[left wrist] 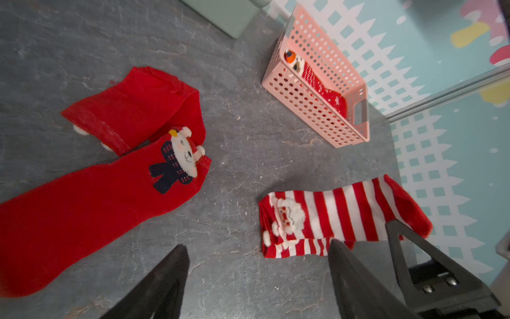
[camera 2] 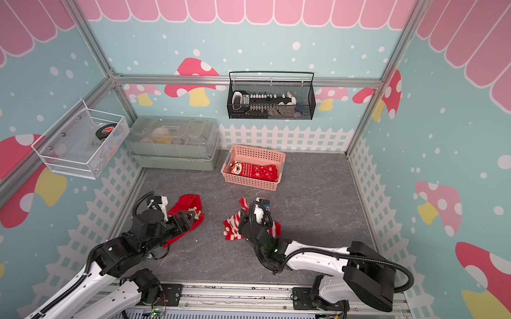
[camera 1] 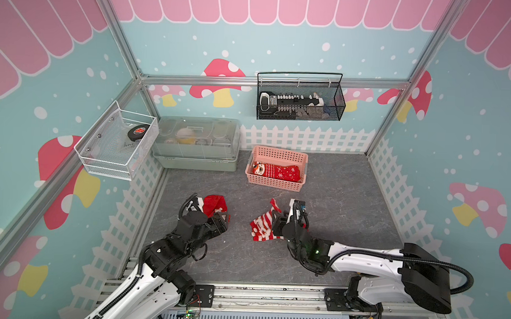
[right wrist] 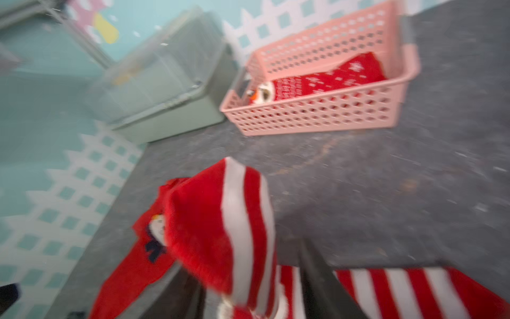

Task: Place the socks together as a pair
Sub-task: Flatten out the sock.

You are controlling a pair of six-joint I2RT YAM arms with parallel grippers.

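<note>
You are viewing the left gripper hovering by the two plain red socks, its fingers standing wide and empty; those socks are lying touching on the table; the striped socks are bunching under the right gripper, whose grip you cannot tell; pairing is probably finishing; next, be moving the left gripper right to the striped socks, avoiding snags; the basket beyond is holding a snowflake pair.

Grey stone-look floor, teal mushroom-print walls, white fence border

Plain red socks lie crumpled, well apart from striped socks.
</note>
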